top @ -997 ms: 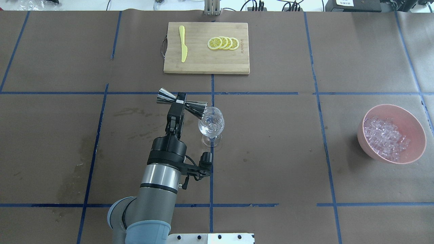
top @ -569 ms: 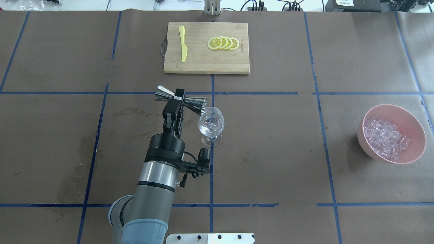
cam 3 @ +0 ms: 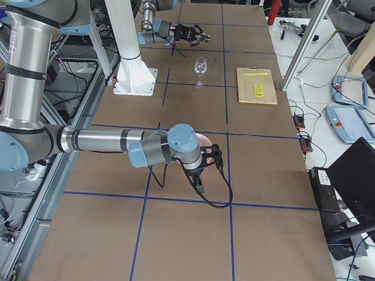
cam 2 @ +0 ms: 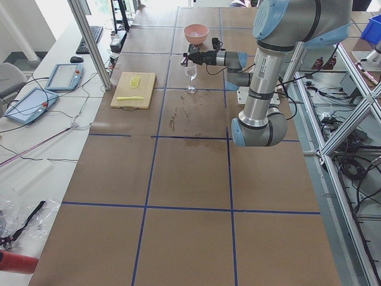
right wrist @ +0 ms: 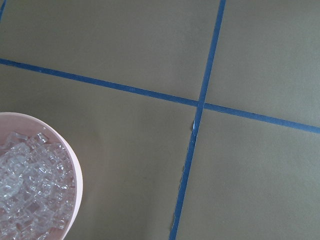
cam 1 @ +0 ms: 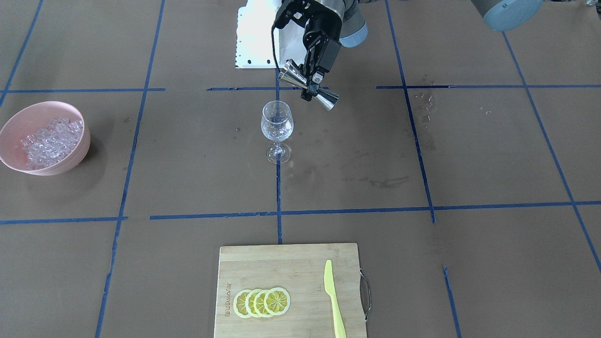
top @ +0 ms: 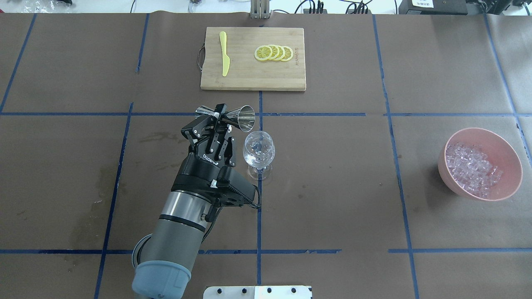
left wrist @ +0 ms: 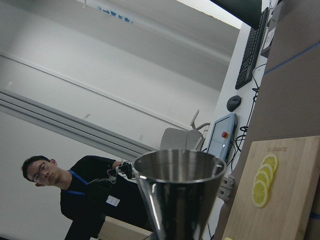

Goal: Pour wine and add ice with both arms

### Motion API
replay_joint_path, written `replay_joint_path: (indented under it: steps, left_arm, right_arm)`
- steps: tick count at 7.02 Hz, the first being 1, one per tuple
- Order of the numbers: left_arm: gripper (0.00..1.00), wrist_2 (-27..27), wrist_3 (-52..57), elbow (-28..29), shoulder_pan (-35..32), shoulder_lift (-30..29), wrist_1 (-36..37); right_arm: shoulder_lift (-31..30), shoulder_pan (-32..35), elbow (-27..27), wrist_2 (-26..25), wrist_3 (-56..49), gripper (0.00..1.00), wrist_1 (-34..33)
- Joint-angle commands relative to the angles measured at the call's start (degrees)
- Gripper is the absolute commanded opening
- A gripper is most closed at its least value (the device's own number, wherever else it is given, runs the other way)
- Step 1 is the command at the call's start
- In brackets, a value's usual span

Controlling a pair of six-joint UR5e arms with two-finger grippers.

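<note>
Jigger (top: pixel 241 117) withdrawn, ice (right wrist: pixel 30 195) seemingly near right fingers (cam 3: pixel 199 178)

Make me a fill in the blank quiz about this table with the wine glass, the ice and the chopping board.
The left claw holds the steel jigger beside the wine glass, which stands ___ on the table.
The ice is heaped in a ___ bowl.
On the cutting board, ___ lemon slices overlap in a row.
The knife on the board is ___.
Missing words: upright, pink, four, yellow.
</note>
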Motion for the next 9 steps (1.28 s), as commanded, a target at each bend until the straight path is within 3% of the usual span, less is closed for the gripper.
replay_joint_path:
  steps: [1, 4, 6, 7, 9]
  left_arm:
    - [0.0, -2.9, -3.2, -0.5, -0.2, 6.0, -9.3]
    - [0.0, -9.7, -3.7, -1.9, -0.4, 17.4, -23.6]
    - [0.0, -16.9, -15.2, -4.7, -0.5, 27.6, -27.7]
    - [0.0, -18.9, -20.3, -7.6, -0.5, 32.6, -28.4]
    - [0.0, -20.3, -37.1, -7.4, -0.5, 39.1, -30.3]
  right_arm:
    - [0.2, 0.0, 0.1, 0.0, -0.1, 1.0, 0.0]
    - [0.2, 0.0, 0.0, 0.0, -0.1, 1.0, 0.0]
    - [0.2, 0.0, 0.0, 0.0, -0.1, 1.0, 0.0]
    - [0.2, 0.0, 0.1, 0.0, -0.1, 1.0, 0.0]
    - [0.2, 0.0, 0.1, 0.0, -0.1, 1.0, 0.0]
